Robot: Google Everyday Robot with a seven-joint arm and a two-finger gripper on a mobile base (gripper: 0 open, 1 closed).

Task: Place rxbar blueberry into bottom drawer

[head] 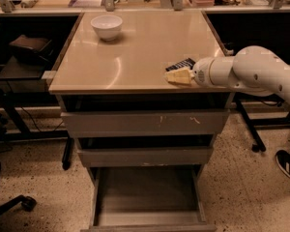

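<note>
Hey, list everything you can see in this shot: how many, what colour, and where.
table: one, tan top, centre of view
bowl: one, white, back left of the tabletop
snack bar: one, dark navy, front right of the tabletop, just behind the gripper
upper drawers: two, grey, under the tabletop
bottom drawer: one, grey, lowest, pulled out
chair base: one, black, on the floor at bottom left
shoe: one, dark, on the floor at the right edge
arm: one, white, reaching in from the right
gripper: one, pale yellow, over the tabletop's front right edge
</note>
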